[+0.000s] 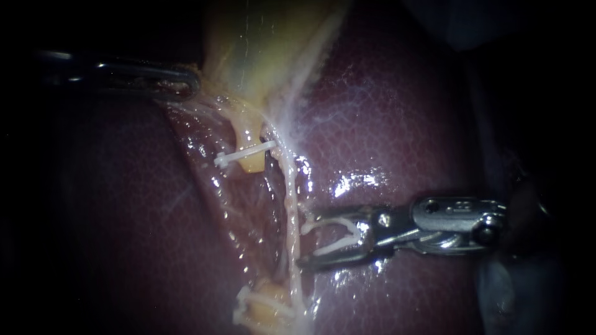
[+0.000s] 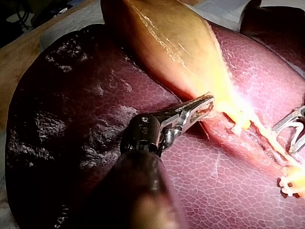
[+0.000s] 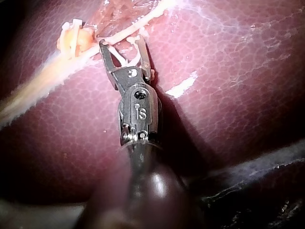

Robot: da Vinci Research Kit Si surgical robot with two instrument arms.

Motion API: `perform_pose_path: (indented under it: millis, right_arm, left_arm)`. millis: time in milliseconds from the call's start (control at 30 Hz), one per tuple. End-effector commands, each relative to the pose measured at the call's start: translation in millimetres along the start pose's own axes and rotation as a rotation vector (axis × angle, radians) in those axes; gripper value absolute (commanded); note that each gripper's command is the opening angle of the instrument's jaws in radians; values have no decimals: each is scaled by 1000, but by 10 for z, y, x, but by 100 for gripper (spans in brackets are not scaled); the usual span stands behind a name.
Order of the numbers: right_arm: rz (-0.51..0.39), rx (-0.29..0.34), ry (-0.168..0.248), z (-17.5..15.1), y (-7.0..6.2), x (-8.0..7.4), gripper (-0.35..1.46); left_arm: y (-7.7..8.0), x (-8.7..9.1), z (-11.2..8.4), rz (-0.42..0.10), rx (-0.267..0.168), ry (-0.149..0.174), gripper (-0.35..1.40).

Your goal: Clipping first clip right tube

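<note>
Right instrument [image 1: 304, 239] holds an open white clip [image 1: 338, 245] just right of the right tube [image 1: 290, 192]; left instrument [image 2: 207, 102] grips the gallbladder [image 2: 171, 43].

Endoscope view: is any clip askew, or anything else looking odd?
The clip on the upper yellow tube stump sits slanted, one end sticking out. The right instrument's loaded clip sits straight; nothing else stands out.

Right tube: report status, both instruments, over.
Left instrument shut on gallbladder. Right instrument holds open clip, tips at right tube. Tube not yet clipped. Nothing in the way.
</note>
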State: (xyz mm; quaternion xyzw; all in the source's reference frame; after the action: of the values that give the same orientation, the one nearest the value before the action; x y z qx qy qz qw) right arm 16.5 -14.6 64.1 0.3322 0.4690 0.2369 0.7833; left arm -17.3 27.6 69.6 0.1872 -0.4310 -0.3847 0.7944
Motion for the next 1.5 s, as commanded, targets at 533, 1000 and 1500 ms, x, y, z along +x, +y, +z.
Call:
perform_pose_path:
  millis: [533, 1000, 1500]
  right_arm:
    - [134, 162, 139, 37, -19, 12, 46]
    - [159, 217, 177, 23, -47, 37, 43]
    - [204, 273, 150, 21, -44, 31, 9]
  left_arm:
    - [2, 1, 1, 0, 9, 2, -35]
    - [3, 1, 1, 0, 15, 3, -35]
    - [2, 1, 1, 0, 15, 3, -35]
